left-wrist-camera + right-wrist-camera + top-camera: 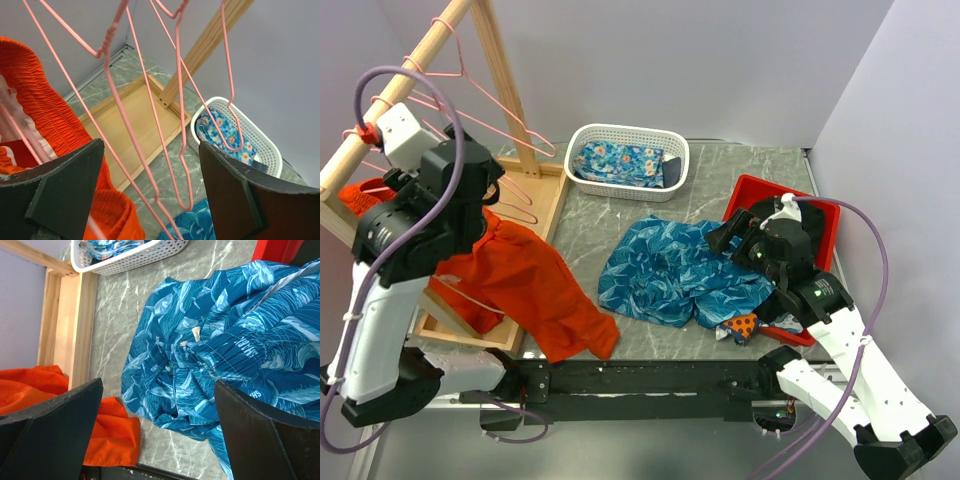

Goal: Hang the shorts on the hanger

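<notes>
Currently, the shorts (pixel 680 270) lie crumpled on the grey tabletop (pixel 720 180), between the wooden rack base (pixel 548 195) and the red bin (pixel 823 218). Their right edge reaches the bin wall. No part of them is lifted.

1. Right arm (pixel 800 280): it hangs over the right edge of the shorts. In the right wrist view its jaws stand wide apart, with the leaf-print fabric on the tabletop below the gap. The right jaws grip nothing.

2. Left arm (pixel 420 210): it is raised beside the wooden pole (pixel 410 68) of the rack. In the left wrist view its jaws are spread wide. Several pink wire hangers (pixel 106 46) hang from the pole and cross the gap between the pads. No wire is clamped, and whether a pad touches a wire cannot be told.

3. Other items: orange shorts (pixel 535 280) hang on one hanger at the left and drape over the rack base onto the tabletop. A white basket (pixel 625 192) at the back holds a folded floral cloth (pixel 620 160).
</notes>
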`<state>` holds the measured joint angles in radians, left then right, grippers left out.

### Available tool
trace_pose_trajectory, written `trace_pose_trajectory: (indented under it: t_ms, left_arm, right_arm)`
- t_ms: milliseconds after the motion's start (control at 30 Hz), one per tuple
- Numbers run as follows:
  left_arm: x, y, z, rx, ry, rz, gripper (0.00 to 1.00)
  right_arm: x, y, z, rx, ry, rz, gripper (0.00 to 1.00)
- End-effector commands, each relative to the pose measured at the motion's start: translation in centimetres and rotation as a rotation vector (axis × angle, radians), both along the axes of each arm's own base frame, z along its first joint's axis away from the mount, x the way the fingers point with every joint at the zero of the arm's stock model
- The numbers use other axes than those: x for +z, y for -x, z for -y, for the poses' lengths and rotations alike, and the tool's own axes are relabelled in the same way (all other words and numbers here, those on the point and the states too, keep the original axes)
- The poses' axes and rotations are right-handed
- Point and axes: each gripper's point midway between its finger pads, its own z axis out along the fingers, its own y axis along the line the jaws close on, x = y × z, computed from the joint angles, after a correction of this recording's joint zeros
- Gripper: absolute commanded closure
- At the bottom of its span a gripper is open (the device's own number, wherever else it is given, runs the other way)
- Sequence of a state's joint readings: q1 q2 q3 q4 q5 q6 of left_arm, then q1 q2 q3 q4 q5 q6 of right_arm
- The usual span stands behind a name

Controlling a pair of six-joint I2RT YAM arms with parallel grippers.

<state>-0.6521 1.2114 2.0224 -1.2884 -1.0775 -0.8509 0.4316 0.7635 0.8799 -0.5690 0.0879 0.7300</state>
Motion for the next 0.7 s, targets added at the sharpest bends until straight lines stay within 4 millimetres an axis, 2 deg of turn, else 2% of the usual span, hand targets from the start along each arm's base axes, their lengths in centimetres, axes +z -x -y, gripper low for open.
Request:
trace_pose_trajectory:
  t_ms: [0,433,667]
  left_arm:
    - [0.0,-1.5,-0.2,0.037,-0.015,-0.005,0.18]
    - [-1.9,-4.2,-1.1,0.113,-0.017,-0.036,0.22]
    - [-2.8,-5.7,-0.4,0.086,0.021,-0.014,0.28]
  right_arm:
    - [0.7,-0.3,0.0,0.011,0.003,0.031,0.01]
    - [0.1,-0.2,-0.2,0.029,0.016,0.018,0.0]
    - [-0.1,-0.2,-0.1,0.027,0.032,0.013,0.0]
